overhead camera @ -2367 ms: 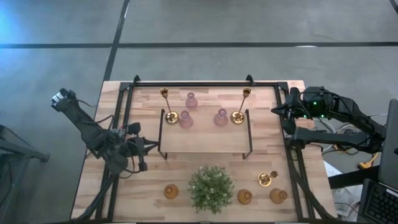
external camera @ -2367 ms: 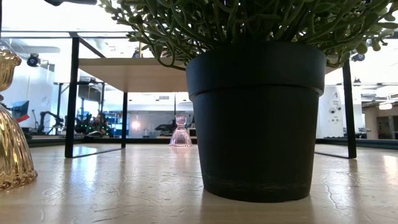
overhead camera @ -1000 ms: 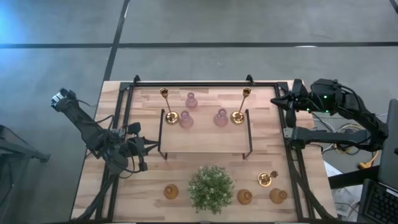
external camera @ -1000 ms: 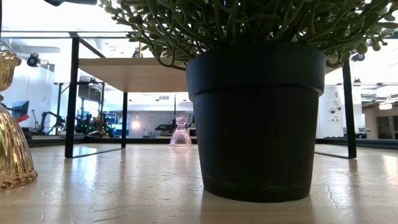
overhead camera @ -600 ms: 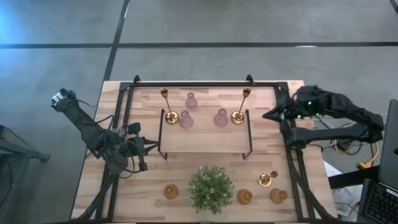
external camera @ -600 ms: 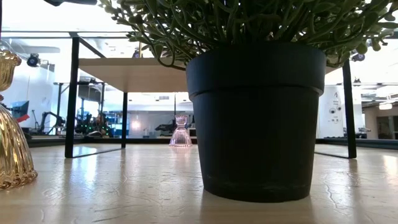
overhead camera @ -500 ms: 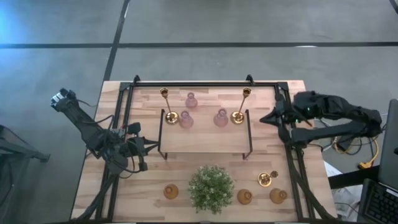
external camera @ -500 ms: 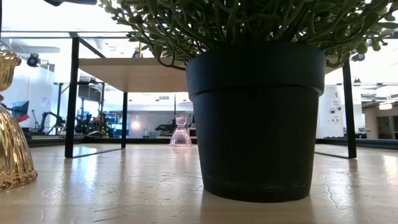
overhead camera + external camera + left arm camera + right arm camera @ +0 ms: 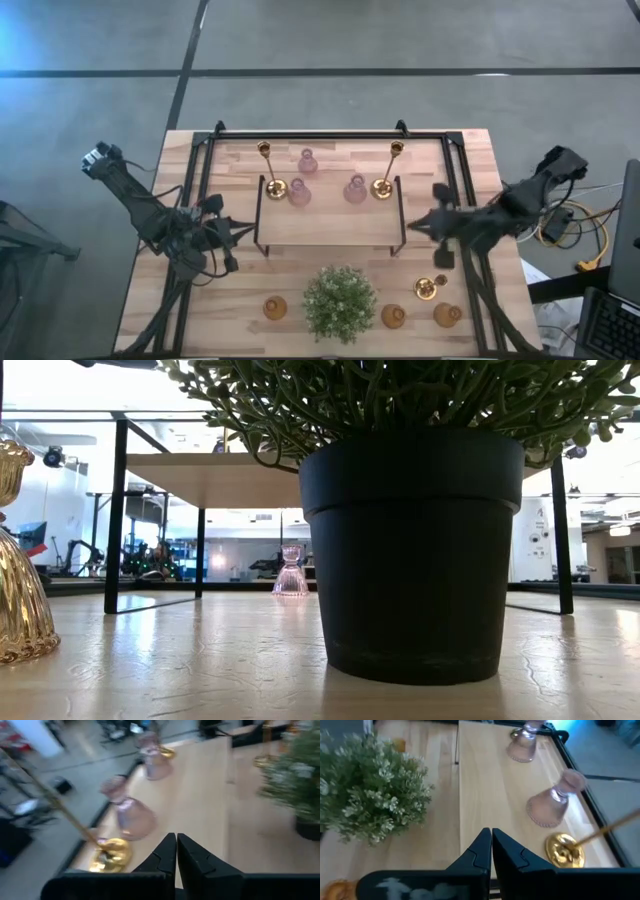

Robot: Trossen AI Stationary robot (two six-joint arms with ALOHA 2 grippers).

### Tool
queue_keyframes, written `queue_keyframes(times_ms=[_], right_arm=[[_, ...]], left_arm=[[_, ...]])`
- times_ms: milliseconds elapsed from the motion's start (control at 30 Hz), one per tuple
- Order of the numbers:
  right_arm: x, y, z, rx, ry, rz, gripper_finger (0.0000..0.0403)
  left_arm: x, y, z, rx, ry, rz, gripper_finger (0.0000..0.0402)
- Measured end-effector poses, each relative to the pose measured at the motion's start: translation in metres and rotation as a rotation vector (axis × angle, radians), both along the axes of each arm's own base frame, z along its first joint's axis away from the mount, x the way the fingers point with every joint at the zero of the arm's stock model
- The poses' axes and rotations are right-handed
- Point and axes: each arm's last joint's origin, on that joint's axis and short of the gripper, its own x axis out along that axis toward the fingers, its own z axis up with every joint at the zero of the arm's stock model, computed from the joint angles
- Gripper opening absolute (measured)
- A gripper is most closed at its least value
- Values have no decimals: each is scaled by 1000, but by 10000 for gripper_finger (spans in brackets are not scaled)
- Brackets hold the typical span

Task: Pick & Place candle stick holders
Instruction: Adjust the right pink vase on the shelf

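Note:
Two brass candle stick holders [image 9: 274, 186] [image 9: 382, 186] and two pink glass ones [image 9: 298, 192] [image 9: 355, 188] stand on their bases along the far edge of a low wooden shelf [image 9: 330, 222]. A third pink one [image 9: 307, 160] stands on the table behind it. Amber glass ones [image 9: 275, 308] [image 9: 393, 316] [image 9: 447, 315] and another brass one [image 9: 430, 288] stand along the near edge. My left gripper [image 9: 243, 231] is shut and empty at the shelf's left end. My right gripper [image 9: 412, 225] is shut and empty at its right end, pointing along the shelf [image 9: 490, 795].
A bushy green plant [image 9: 340, 302] in a dark pot [image 9: 412, 550] stands at the near middle, between the amber holders. A black metal frame [image 9: 310, 134] borders the table's far, left and right sides. The shelf's thin black legs [image 9: 117, 510] stand on the table.
My right arm has swung from the table's far right corner toward the near edge and inward, rolling, so its shut gripper now points at the shelf's right end. The holders have not moved.

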Motion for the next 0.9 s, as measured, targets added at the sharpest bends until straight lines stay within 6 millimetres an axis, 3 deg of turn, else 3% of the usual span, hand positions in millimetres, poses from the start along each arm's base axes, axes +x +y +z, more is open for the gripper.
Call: queue_keyframes(times_ms=[167, 400, 667, 900], right_arm=[[37, 23, -2, -99, 107, -15, 8], [88, 32, 1, -298, 268, -70, 8], [141, 8, -6, -389, 548, -288, 12], [172, -9, -8, -273, 587, -372, 67]], left_arm=[[0, 1, 1, 16, -18, 27, 21], [0, 1, 0, 17, -16, 26, 19], [0, 1, 0, 17, -16, 26, 19], [0, 1, 0, 17, -15, 26, 21]])
